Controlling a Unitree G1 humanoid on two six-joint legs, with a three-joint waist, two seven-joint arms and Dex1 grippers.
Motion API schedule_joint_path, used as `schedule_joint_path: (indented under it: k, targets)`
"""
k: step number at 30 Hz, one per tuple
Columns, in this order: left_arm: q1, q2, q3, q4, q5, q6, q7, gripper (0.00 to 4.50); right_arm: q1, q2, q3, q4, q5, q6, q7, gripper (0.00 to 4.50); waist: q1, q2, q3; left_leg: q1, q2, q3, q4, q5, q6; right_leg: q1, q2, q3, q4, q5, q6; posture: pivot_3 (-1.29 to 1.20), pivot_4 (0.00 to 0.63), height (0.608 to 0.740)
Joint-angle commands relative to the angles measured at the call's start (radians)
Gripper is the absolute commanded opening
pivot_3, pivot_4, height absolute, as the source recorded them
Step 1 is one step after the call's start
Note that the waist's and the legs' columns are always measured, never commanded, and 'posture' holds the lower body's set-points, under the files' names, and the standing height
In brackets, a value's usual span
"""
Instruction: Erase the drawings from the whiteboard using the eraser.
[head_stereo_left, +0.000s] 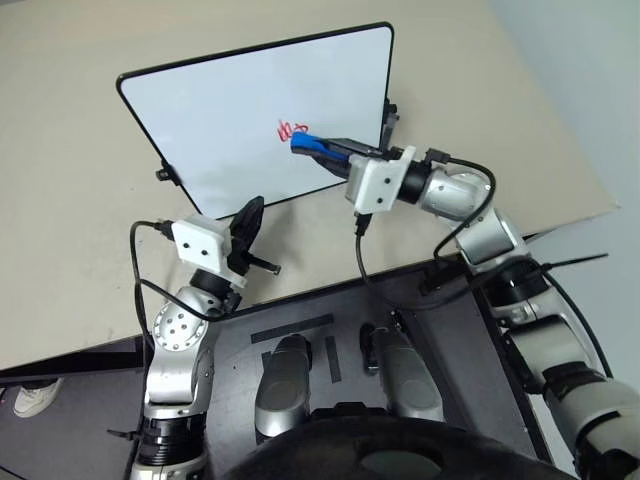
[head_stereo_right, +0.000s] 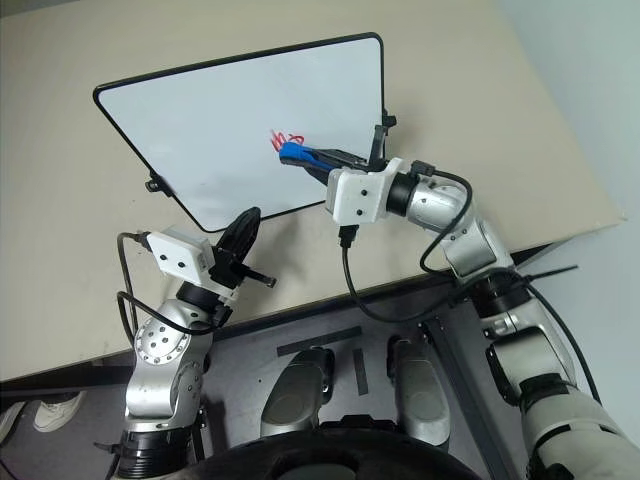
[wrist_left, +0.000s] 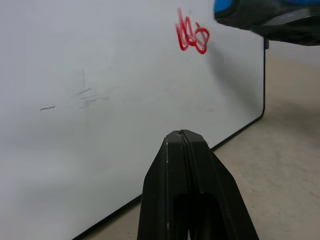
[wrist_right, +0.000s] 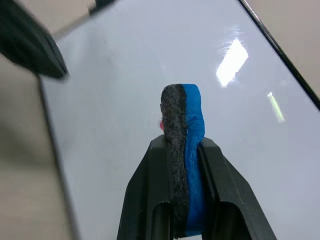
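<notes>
The whiteboard (head_stereo_left: 240, 110) stands tilted on the table, white with a thin black frame. Small red drawings (head_stereo_left: 289, 129) sit right of the board's middle, also clear in the left wrist view (wrist_left: 191, 35). My right gripper (head_stereo_left: 318, 146) is shut on the blue eraser (head_stereo_left: 304, 142), whose grey felt side shows in the right wrist view (wrist_right: 183, 145). The eraser's tip is just beside the drawings, in front of the board. My left gripper (head_stereo_left: 250, 214) is shut on nothing, low near the board's bottom edge, its fingers (wrist_left: 186, 190) pressed together.
The beige table (head_stereo_left: 80, 250) carries the board and runs to an edge at the near side (head_stereo_left: 330, 285). The board's black side knobs show at left (head_stereo_left: 166, 174) and right (head_stereo_left: 390, 112). Faint grey marks (wrist_left: 85, 95) remain on the board's surface.
</notes>
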Motion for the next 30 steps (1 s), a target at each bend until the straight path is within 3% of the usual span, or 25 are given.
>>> schedule_joint_path:
  k: [1,6,13,30]
  targets:
    - [-0.009,-0.004,-0.006,-0.01,0.012,-0.026,0.002,0.0,-0.09,-0.009,0.028,0.129,-0.17,-0.127,-0.19,0.24,0.0,0.0,0.0,0.0,0.0,0.0,0.0,0.0,0.0,-0.001,0.0,0.0,0.0,0.0,0.0,0.0,0.15,0.74]
    - [-0.004,-0.009,-0.002,-0.012,0.015,-0.034,0.009,0.0,-0.15,0.004,0.055,0.258,-0.256,-0.19,-0.3,0.24,-0.001,0.0,0.0,-0.001,0.0,0.0,-0.001,-0.001,0.0,-0.002,0.0,0.0,0.0,0.001,0.001,0.0,0.15,0.74]
    - [-0.01,-0.015,0.0,-0.007,0.02,-0.036,0.01,0.0,-0.152,0.023,0.101,0.331,-0.295,-0.23,-0.321,0.24,-0.003,0.0,0.0,-0.001,0.0,0.0,-0.001,-0.001,0.0,-0.003,0.0,0.0,0.0,0.003,-0.001,0.0,0.15,0.74]
    - [-0.024,-0.016,-0.004,0.004,0.018,-0.039,0.0,0.0,-0.196,0.009,0.044,0.266,-0.332,-0.202,-0.515,0.24,-0.004,0.0,0.0,-0.002,0.0,0.0,-0.001,-0.001,0.0,-0.005,0.001,0.0,-0.001,0.004,-0.001,0.0,0.15,0.74]
